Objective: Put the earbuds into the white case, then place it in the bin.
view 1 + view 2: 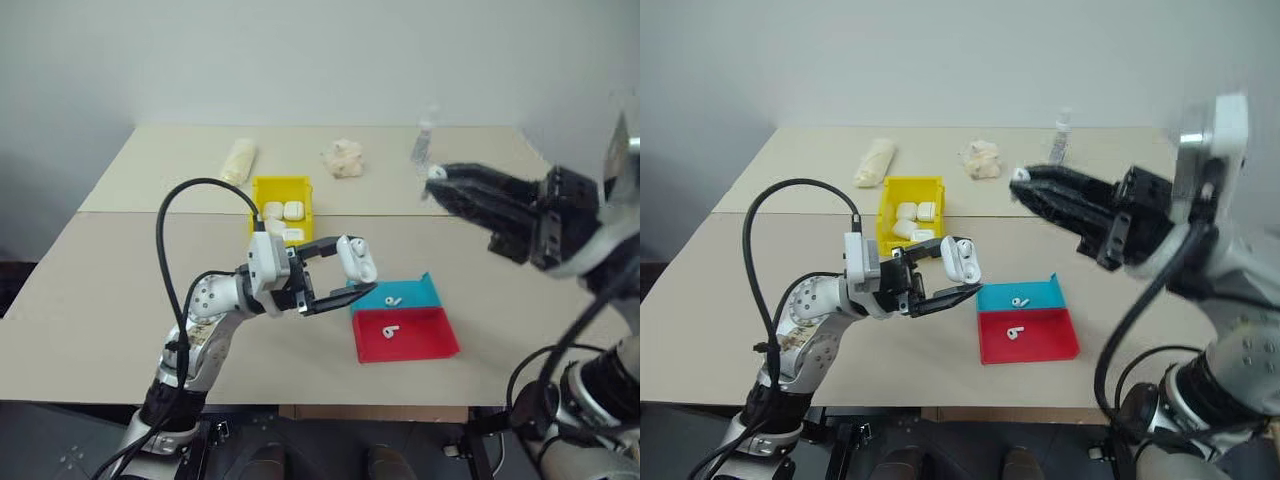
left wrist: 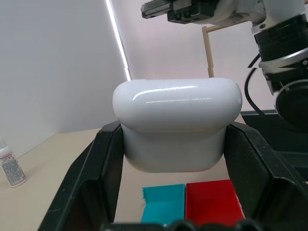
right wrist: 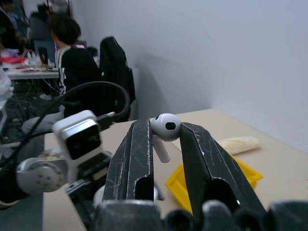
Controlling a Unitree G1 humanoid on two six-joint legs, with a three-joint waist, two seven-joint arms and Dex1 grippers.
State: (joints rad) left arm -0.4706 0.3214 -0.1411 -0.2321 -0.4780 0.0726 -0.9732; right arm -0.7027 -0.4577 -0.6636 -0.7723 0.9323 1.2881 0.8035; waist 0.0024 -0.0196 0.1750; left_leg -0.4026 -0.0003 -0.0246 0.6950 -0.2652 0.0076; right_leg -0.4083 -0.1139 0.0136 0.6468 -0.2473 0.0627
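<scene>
White case (image 1: 357,259) is pinched in the left gripper (image 1: 345,270), raised above the table (image 1: 120,270); an earbud (image 3: 165,128) is pinched at the lifted right gripper's (image 3: 166,137) fingertips.

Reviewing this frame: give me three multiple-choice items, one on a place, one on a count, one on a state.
1. Where is the white case?
A. in the yellow bin
B. held off the table in the left gripper
C. on the red tray

2. How many earbuds lie in the two shallow trays?
A. none
B. two
C. four

3. What is the right gripper doing?
A. hanging open
B. pinching an earbud
C. gripping the bottle

Key:
1 B: the left gripper clamps the case above the table.
2 B: one earbud lies in the blue tray, one in the red tray.
3 B: the right gripper has an earbud between its jaws.
</scene>
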